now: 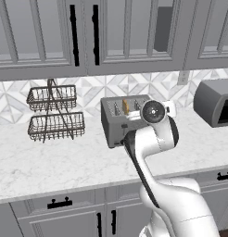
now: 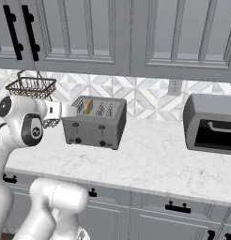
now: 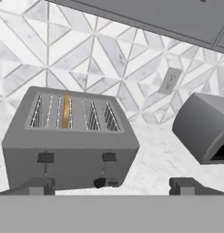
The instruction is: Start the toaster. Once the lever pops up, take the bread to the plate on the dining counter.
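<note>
The toaster (image 3: 68, 141) stands on the marble wall counter (image 2: 155, 164) near the tiled wall, and the bread (image 3: 66, 110) sits upright in 1 of its 4 slots. The gripper (image 3: 114, 185) is released, its 2 fingertips (image 3: 38, 185) wide apart in front of the toaster, holding nothing.

Boxy grey toaster (image 3: 68, 148) of matt brushed-looking metal, dark plastic-like knob. Thin orange-brown bread slice (image 3: 66, 110), dull, dry-looking. White veined marble counter (image 2: 155, 161), smooth, faint sheen. Patterned grey-white tiled wall (image 3: 86, 59), smooth. Dark wire two-tier basket (image 1: 55, 113), thin metal. Grey panelled cabinets (image 2: 89, 33), matt painted.
</note>
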Robot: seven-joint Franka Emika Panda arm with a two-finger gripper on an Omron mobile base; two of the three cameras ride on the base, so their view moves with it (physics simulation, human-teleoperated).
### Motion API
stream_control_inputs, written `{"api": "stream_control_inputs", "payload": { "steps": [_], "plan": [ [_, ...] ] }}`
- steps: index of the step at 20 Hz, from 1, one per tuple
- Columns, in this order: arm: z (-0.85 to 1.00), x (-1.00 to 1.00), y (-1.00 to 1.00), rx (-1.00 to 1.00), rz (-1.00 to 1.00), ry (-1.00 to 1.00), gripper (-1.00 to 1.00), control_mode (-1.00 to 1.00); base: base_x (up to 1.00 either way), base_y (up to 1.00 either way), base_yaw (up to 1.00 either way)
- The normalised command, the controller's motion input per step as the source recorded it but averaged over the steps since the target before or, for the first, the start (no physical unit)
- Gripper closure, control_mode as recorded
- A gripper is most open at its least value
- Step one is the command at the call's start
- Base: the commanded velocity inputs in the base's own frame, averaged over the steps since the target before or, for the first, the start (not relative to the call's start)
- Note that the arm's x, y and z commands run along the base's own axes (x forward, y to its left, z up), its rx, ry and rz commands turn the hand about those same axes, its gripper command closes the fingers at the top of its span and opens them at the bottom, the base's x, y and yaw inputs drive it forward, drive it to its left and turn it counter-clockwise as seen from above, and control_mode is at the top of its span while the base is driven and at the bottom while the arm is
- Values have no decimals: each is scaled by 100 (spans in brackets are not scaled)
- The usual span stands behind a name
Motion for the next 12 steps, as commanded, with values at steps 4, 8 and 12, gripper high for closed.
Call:
{"api": "stream_control_inputs", "payload": {
  "steps": [4,8,12],
  "plan": [
    [6,24,0,18,-13,-2,-100,-100,0,0,0],
    [0,34,0,12,3,0,-100,-100,0,0,0],
    [-1,40,0,6,4,0,-100,-100,0,0,0]
  ]
}}
